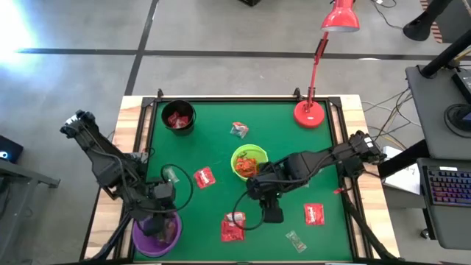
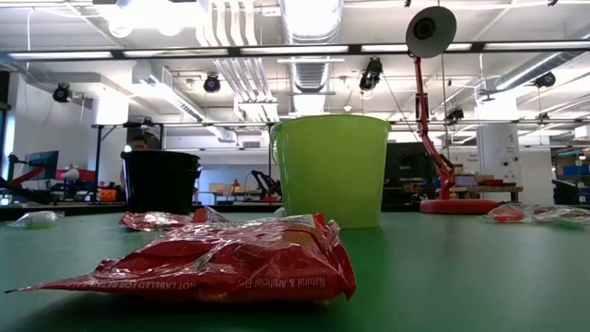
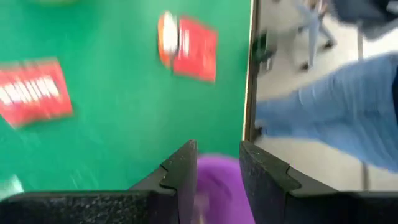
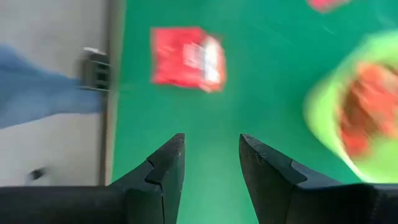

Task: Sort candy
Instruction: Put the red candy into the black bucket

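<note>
Candy point(image 1: 204, 177) in flat, shiny red packets lies scattered on the green table point(image 1: 213, 147); some sits in the black bowl point(image 1: 179, 118) and lime bowl point(image 1: 249, 163). One wrapper reads "Natural & Artificial". The left gripper point(image 3: 216, 180), fingers apart and empty, hangs over the purple bowl point(image 1: 157, 234); the right gripper point(image 4: 210, 168), spread and empty, hovers mid-table.

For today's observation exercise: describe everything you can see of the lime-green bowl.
The lime-green bowl is a round, plastic-looking tub with plain walls tapering toward the base, standing upright on the green table near its middle. It holds orange-red wrapped candy. The right gripper hangs nearby, apart from it.
</note>
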`<control>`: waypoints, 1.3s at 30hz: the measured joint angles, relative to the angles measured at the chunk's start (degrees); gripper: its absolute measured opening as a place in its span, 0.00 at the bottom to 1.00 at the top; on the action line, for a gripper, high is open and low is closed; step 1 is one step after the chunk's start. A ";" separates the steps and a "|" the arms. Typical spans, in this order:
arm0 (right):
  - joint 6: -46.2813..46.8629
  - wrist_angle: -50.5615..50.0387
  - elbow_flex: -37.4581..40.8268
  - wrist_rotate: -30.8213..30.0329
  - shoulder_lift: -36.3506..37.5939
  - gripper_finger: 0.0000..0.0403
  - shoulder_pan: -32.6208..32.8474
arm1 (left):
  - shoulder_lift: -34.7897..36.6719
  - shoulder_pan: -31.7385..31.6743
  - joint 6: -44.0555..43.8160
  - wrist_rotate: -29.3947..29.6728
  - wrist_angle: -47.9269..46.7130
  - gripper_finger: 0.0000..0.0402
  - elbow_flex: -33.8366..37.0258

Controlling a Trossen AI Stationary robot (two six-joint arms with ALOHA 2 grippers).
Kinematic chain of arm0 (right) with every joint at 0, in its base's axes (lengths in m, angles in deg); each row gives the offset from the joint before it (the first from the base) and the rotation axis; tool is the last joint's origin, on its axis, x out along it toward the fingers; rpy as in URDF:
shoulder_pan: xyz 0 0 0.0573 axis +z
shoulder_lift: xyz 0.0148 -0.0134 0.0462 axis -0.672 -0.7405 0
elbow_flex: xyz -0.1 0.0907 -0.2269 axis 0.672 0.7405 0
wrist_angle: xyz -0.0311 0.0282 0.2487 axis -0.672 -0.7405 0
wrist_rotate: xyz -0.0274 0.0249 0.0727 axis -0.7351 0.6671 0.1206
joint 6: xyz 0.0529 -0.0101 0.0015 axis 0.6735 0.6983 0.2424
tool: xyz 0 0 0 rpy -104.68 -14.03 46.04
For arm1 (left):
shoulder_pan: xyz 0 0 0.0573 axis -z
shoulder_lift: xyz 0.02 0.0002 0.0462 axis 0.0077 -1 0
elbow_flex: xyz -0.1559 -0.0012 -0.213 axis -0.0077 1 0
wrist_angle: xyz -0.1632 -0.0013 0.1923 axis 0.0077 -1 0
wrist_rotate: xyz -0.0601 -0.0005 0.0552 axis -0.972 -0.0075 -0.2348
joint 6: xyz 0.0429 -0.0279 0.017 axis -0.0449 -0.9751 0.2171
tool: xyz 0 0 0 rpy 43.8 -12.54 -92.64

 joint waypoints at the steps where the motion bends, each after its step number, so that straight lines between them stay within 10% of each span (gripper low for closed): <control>1: -1.84 2.62 0.91 2.34 -0.02 0.35 -0.11 | 0.00 0.00 1.42 2.18 -0.10 0.25 -1.11; 12: -11.48 20.03 11.82 9.78 -0.07 0.34 -2.14 | 0.07 0.00 9.38 19.95 -3.00 0.25 -7.87; 39: -1.81 44.09 27.69 8.97 -2.17 0.34 -4.52 | -1.31 -0.26 2.49 22.36 -3.00 0.25 -7.44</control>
